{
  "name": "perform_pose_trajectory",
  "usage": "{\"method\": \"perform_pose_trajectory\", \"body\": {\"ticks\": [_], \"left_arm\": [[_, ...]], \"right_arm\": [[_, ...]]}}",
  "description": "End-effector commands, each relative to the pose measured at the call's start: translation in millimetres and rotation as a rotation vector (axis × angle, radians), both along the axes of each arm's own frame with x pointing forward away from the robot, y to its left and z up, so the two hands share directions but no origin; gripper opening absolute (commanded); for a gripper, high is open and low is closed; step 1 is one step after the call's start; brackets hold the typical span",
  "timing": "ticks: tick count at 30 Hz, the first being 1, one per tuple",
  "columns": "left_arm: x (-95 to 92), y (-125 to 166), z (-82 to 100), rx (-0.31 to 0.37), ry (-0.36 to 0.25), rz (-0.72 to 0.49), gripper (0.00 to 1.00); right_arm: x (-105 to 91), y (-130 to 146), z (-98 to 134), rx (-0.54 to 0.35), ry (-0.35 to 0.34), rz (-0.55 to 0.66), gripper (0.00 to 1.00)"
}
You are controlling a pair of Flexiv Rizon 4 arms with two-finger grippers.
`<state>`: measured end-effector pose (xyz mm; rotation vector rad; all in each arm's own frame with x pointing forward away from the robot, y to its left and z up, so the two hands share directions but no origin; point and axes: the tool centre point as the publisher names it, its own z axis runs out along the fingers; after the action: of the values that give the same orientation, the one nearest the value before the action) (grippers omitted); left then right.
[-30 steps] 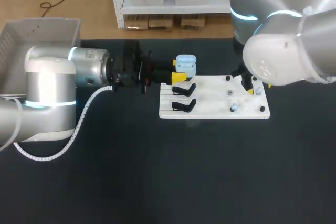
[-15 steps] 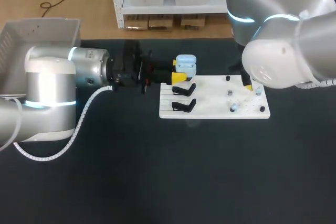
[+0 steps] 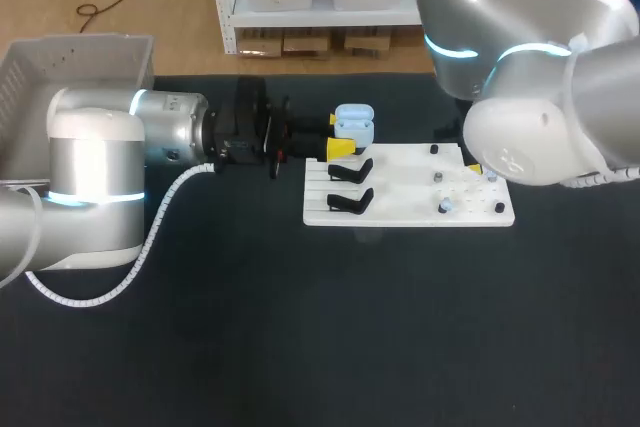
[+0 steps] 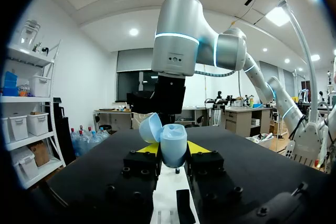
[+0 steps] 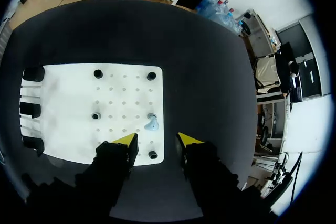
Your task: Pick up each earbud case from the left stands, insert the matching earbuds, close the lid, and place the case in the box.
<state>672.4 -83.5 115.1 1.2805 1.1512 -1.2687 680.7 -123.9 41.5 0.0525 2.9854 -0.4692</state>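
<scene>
Two hands: left hand (image 4: pixel 173 149) grips blue case (image 4: pixel 171 137); right hand (image 5: pixel 156 141) open, above earbud (image 5: pixel 151 125).

A robotics laboratory is indicated. Two grey jointed arms ringed with glowing light, the left arm (image 3: pixel 95 177) and the right arm (image 3: pixel 540 77), are stationed at a counter (image 3: pixel 300 327) covered in black. A white fixture board (image 3: pixel 400 202) is laid on it, drilled with a grid of holes and fitted with black stands (image 3: pixel 350 201) and small pegs (image 3: pixel 434 150). A grey box (image 3: pixel 60 67) is seen by the counter's far left corner.
</scene>
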Motion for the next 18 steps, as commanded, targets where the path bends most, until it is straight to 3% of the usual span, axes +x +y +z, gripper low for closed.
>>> {"method": "perform_pose_trajectory", "body": {"ticks": [1, 18], "left_arm": [[0.4, 0, -0.5, -0.001, -0.001, -0.001, 0.0], [0.4, 0, -0.5, -0.001, -0.001, -0.001, 0.0]], "right_arm": [[3.7, 1, -6, -0.009, 0.004, -0.009, 0.47], [4.9, 0, -20, -0.022, 0.001, -0.024, 0.42]]}}
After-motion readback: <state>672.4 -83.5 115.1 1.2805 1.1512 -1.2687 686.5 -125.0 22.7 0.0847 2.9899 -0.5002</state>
